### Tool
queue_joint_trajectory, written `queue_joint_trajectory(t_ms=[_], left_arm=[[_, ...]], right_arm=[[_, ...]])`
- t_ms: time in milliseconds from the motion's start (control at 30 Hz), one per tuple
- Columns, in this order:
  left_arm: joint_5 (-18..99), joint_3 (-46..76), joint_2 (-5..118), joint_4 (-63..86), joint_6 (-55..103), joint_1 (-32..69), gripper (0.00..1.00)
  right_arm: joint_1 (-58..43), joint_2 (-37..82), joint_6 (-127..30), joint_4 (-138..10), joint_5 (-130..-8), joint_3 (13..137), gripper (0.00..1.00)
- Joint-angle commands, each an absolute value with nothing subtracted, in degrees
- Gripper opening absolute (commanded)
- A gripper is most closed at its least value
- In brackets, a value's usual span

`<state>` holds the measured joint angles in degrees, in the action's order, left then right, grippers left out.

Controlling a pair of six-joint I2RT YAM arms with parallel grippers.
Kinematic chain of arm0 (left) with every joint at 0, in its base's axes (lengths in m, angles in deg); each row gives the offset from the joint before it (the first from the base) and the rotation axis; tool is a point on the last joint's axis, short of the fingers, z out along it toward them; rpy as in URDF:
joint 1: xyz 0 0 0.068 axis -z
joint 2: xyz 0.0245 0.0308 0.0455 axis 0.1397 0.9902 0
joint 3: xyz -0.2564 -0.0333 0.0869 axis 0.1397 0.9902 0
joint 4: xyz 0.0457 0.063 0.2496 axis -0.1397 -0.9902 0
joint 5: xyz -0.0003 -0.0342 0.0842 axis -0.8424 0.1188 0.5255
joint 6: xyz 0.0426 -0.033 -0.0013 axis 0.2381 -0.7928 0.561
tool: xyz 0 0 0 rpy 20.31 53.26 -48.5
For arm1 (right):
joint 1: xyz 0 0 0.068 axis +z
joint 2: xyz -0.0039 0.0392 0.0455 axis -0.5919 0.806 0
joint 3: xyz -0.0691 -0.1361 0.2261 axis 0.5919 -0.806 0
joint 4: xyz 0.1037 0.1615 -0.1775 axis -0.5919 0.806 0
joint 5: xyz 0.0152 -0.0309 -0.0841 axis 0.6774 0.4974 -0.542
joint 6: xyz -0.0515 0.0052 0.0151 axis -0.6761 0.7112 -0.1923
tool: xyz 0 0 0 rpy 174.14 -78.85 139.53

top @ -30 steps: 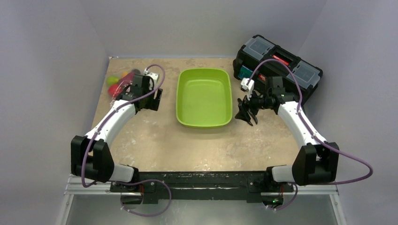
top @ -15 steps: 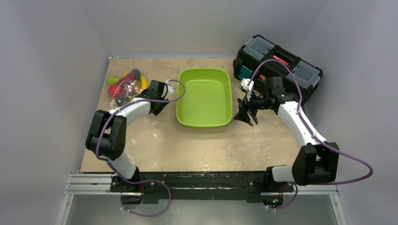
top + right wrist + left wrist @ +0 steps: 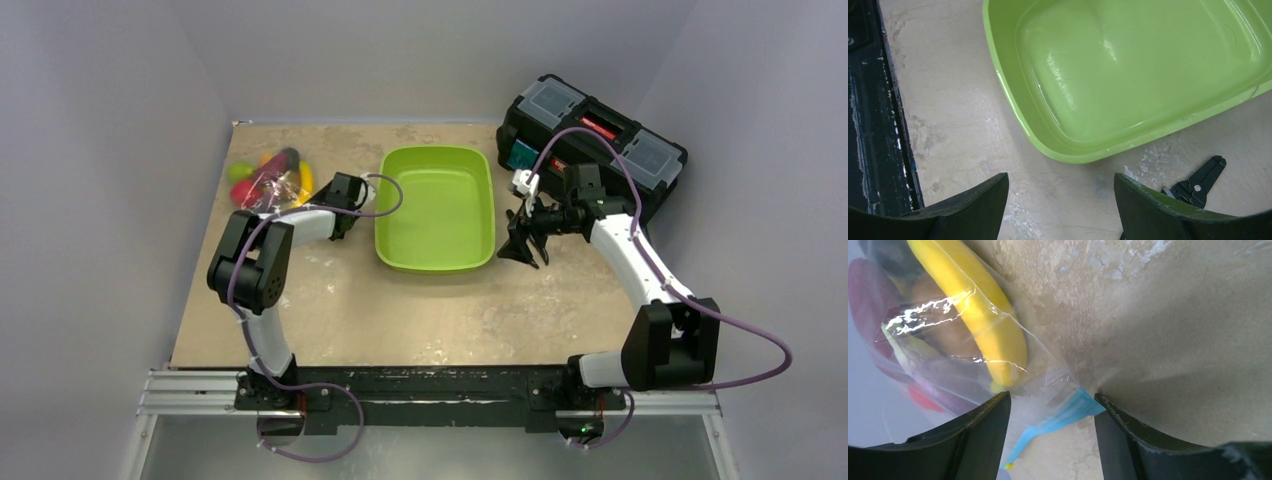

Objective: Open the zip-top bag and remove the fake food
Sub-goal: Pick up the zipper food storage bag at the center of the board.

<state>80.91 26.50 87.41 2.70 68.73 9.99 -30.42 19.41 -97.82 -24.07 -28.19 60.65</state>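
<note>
Two grippers: both have their jaws apart, and neither holds anything.
Left gripper (image 3: 1051, 399): jaws stand wide and low over the tabletop (image 3: 420, 300), straddling one corner of the zip-top bag (image 3: 1043, 382).
Between the fingers: the end of the teal zipper strip (image 3: 1068, 412) lies in the gap, closest to the finger on the right of the wrist view. Whether it touches that finger cannot be told.
Zip-top bag, location: far-left corner of the tabletop, lying flat. Whether the seal is closed cannot be told.
Fake food (image 3: 262, 178): all inside the bag. The yellow banana (image 3: 983, 315) lies nearest the zipper corner, with red, purple, green and brown pieces behind it.
Handling, judged: the film is thin, soft and slick, so it will crumple and slide rather than resist. The contents look light and loose and are likely to shift when the bag is lifted.
Where to take hold, judged: the zipper strip, which is the stiffest part. Pinch one lip at the corner and leave the opposite lip for the other arm.
Right gripper (image 3: 1060, 177): jaws wide and empty, hovering near the right rim of the green tray (image 3: 998, 75).
Green tray: middle of the tabletop's far half, with nothing in it.
Pliers (image 3: 1198, 182): on the tabletop just beside the tray's corner.
Toolbox (image 3: 595, 140): far-right corner.
</note>
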Motion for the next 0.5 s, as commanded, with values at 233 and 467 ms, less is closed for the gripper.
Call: queue_joint_trajectory(t_ms=[233,467], left_arm=[[86.6,24.4,90.2,10.3,70.7,10.2,0.33],[87.7,27.4,81.9,13.4,74.2,10.0,0.00]], right_arm=[[-31.0,19.5,-99.3,-22.1,-25.5,63.2,0.76],[-31.1,19.1,-99.9,-21.3,-25.4,63.4,0.76]])
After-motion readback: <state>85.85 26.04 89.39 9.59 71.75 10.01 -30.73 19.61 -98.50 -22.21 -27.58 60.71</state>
